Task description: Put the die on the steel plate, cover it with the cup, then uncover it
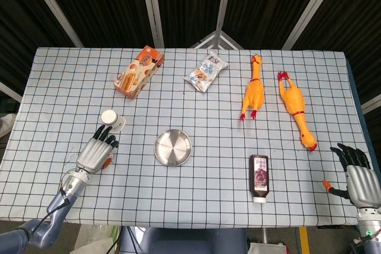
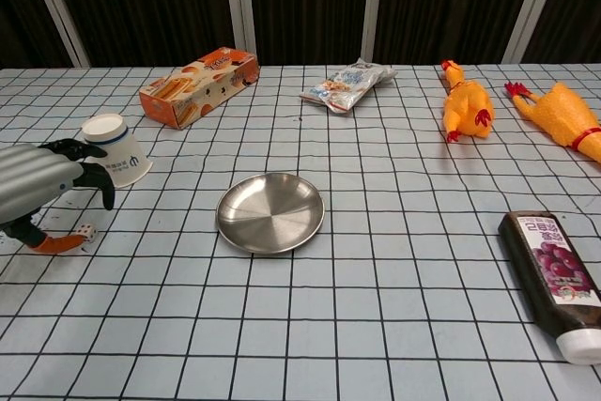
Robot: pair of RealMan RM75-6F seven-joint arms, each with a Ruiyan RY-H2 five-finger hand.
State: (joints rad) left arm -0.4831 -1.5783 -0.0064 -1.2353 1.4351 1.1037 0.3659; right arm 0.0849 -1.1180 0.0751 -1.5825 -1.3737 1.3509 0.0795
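Die (image 2: pixel 85 230) lies on the checked tablecloth (image 2: pixel 394 326) at the near left, just beside the orange thumb tip of the left hand (image 2: pixel 38 190), under the curled dark fingers (image 2: pixel 99 187); whether anything touches it, I cannot tell, but the fingers arch above it with nothing pinched between them. The paper cup (image 2: pixel 115 149) stands upside down just behind that hand. The steel plate (image 2: pixel 270 212) sits bare near the table's middle, well apart from the die. The right hand (image 1: pixel 361 178) hovers at the near right edge, fingers spread, holding nothing. Further back lie a snack box (image 2: pixel 199 86) and 2 rubber chickens (image 2: pixel 467 100).
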